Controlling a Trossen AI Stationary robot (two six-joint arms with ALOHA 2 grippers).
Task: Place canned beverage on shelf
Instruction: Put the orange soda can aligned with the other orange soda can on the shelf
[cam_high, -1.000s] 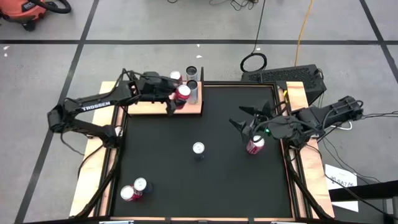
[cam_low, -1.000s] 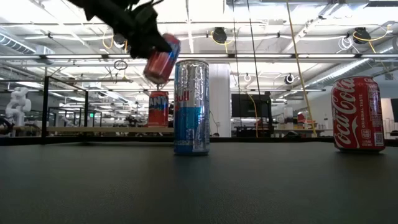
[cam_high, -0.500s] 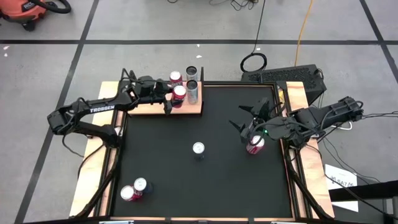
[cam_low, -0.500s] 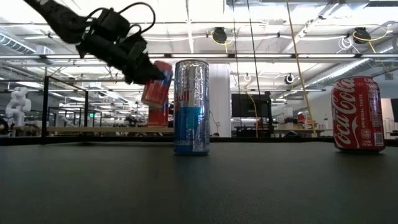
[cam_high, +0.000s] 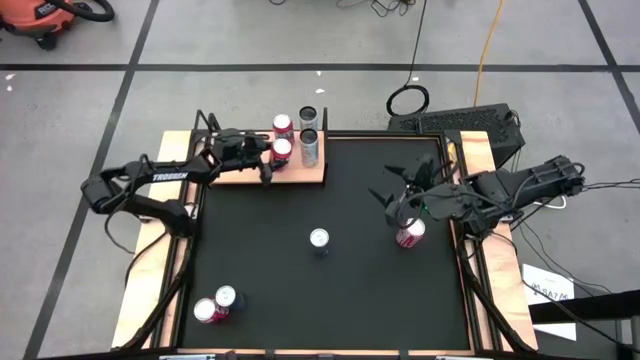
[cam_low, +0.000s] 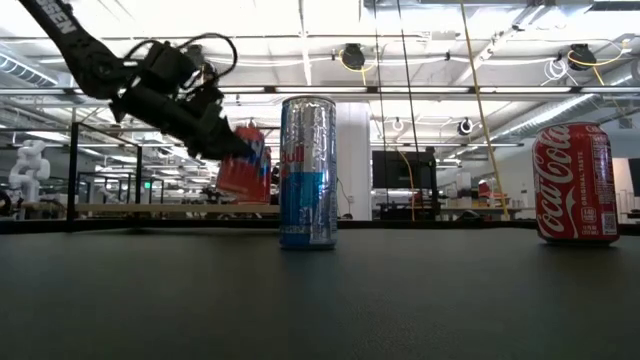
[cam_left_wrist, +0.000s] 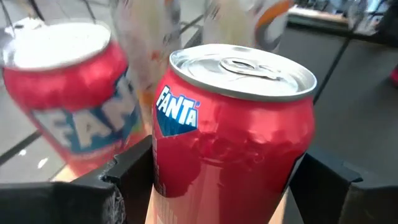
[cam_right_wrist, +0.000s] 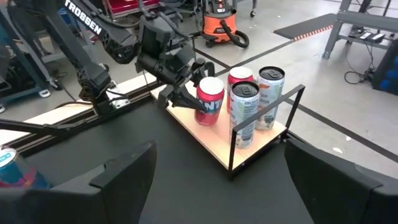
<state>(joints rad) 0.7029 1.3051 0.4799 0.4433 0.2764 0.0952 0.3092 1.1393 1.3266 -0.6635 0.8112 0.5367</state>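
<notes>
Shelf (cam_high: 300, 172) sits at the mat's far left corner. Left gripper (cam_high: 268, 160) grips a red Fanta can (cam_high: 282, 149), upright, on or just above the board, beside three cans (cam_high: 307, 130) at the rail. Right gripper (cam_high: 392, 203) waits open over a Coke can (cam_high: 409, 233), well apart.

A red Fanta can (cam_left_wrist: 233, 134) with a silver top and white-blue lettering is seen. The shelf (cam_high: 300, 172) is light brown wood with a black rail. A blue-silver Red Bull can (cam_low: 307, 172) and a red Coca-Cola can (cam_low: 575, 183) with white script are shown on the black mat (cam_high: 330, 290).
</notes>
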